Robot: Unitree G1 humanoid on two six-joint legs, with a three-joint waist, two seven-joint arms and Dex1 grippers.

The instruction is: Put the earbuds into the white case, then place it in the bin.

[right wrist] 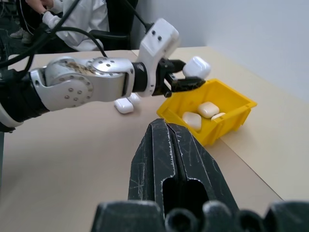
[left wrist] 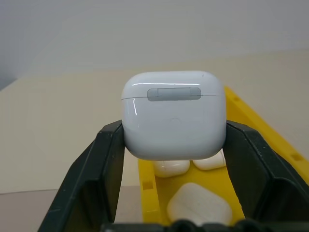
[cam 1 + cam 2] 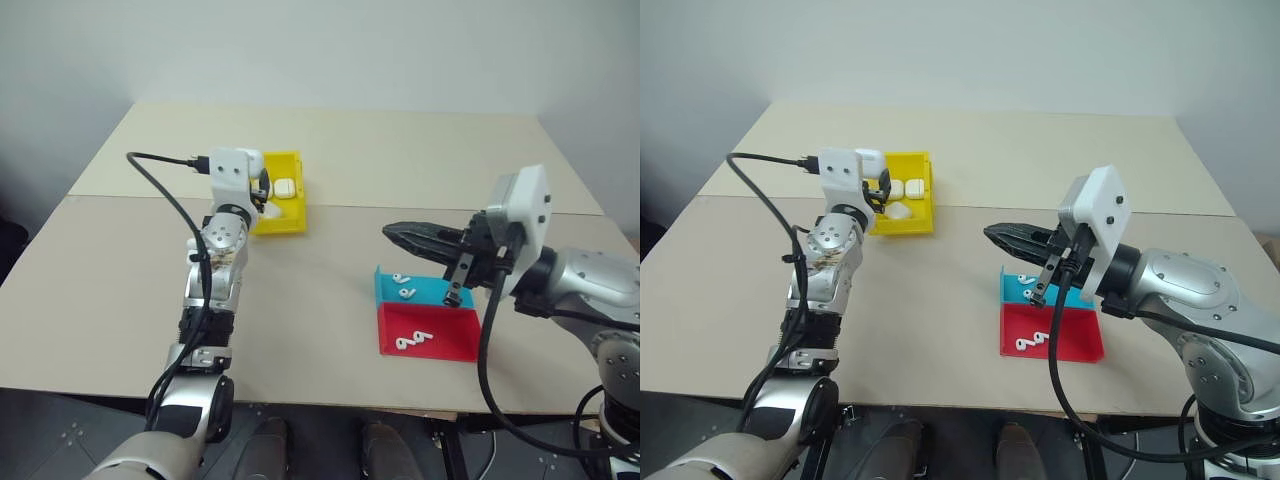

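white case: lid shut, hinge strip facing wrist camera, lid end up, long axis roughly level; between fingers of left tool, raised above near rim of bin. whether fingers still press case: cannot tell.
bin: yellow, on worktop; three more white cases inside.
right tool: fingers together, empty, pointing left above worktop.
earbuds: pair in blue tray, pair in red tray, lying flat.
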